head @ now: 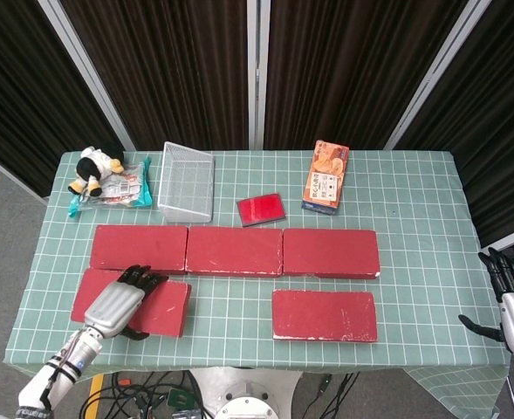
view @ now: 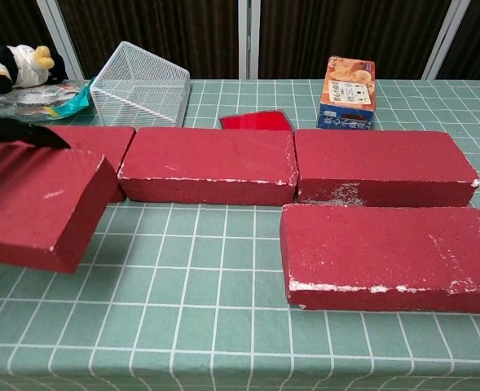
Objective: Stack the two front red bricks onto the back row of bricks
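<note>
My left hand (head: 117, 301) grips the front-left red rectangular brick (head: 131, 302), lifted just before the back row of red bricks (head: 235, 250); my right hand (head: 511, 304) hangs spread, holding nothing.

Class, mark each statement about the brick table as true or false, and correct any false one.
1. The left hand grips the front left brick, raised off the table. True.
2. The front right brick already lies on the back row. False: it rests on the table in front of the row.
3. The back row has three bricks. True.
4. The right hand holds a brick. False: it is off the table's right edge, holding nothing.
5. The wire basket stands behind the back row. True.
</note>
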`<state>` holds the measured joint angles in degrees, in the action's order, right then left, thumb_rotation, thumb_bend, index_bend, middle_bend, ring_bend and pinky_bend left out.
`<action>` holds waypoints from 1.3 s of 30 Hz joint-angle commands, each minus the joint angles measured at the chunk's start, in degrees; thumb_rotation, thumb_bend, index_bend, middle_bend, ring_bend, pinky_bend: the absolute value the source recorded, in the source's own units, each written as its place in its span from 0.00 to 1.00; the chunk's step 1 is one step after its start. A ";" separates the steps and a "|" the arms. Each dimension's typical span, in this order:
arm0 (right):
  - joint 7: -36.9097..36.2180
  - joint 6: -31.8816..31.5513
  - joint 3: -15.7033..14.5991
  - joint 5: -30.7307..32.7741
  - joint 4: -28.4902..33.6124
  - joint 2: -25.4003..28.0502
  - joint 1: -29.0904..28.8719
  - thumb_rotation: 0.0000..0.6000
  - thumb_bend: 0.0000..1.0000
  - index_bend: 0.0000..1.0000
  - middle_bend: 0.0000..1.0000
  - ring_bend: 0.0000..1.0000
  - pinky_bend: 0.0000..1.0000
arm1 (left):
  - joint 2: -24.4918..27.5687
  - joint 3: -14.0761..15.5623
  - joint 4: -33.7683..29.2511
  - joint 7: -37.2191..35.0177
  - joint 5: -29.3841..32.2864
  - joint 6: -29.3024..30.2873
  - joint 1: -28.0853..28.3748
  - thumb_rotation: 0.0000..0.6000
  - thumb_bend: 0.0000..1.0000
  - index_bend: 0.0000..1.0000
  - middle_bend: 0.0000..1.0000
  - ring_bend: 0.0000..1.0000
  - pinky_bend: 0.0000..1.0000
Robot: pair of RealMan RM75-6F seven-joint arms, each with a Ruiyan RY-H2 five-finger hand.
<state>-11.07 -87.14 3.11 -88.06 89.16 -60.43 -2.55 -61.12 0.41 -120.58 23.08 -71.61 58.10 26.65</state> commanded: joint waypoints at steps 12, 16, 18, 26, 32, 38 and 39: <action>0.26 -1.13 0.41 -0.01 1.29 1.30 0.43 1.00 0.00 0.00 0.00 0.00 0.00 | -5.12 -11.49 12.32 -2.42 23.40 -10.91 18.03 1.00 0.21 0.19 0.21 0.00 0.00; 0.37 -0.71 0.42 0.23 1.40 1.47 0.33 1.00 0.00 0.00 0.00 0.00 0.00 | -7.92 -10.89 15.72 -0.44 28.92 -11.40 21.09 1.00 0.21 0.19 0.21 0.00 0.00; 0.44 -0.42 0.44 0.40 1.46 1.48 0.25 1.00 0.00 0.00 0.00 0.00 0.00 | -8.71 -10.58 17.15 -0.05 31.64 -11.93 22.37 1.00 0.21 0.19 0.21 0.00 0.00; 0.50 0.49 0.57 1.02 1.34 1.36 -0.07 1.00 0.00 0.00 0.00 0.00 0.00 | -9.92 -9.51 19.27 0.12 38.08 -12.23 25.28 1.00 0.21 0.19 0.21 0.00 0.00; 0.11 1.02 0.41 1.16 0.74 0.96 -0.17 1.00 0.00 0.00 0.00 0.00 0.00 | -11.05 -8.70 20.29 0.22 39.01 -12.41 26.93 1.00 0.21 0.19 0.21 0.00 0.00; -0.34 0.62 0.56 1.49 0.50 1.23 0.14 1.00 0.00 0.00 0.00 0.00 0.00 | -11.78 -8.11 21.17 0.03 38.25 -12.34 27.89 1.00 0.21 0.19 0.21 0.00 0.00; -0.38 0.62 0.57 1.55 0.47 1.25 0.18 1.00 0.00 0.00 0.00 0.00 0.00 | -11.77 -8.07 21.19 -0.05 38.16 -12.32 28.00 1.00 0.21 0.19 0.21 0.00 0.00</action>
<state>-11.44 -86.51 3.67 -86.52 89.64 -59.19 -2.38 -72.88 -7.69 -99.41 23.08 -33.41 45.78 54.61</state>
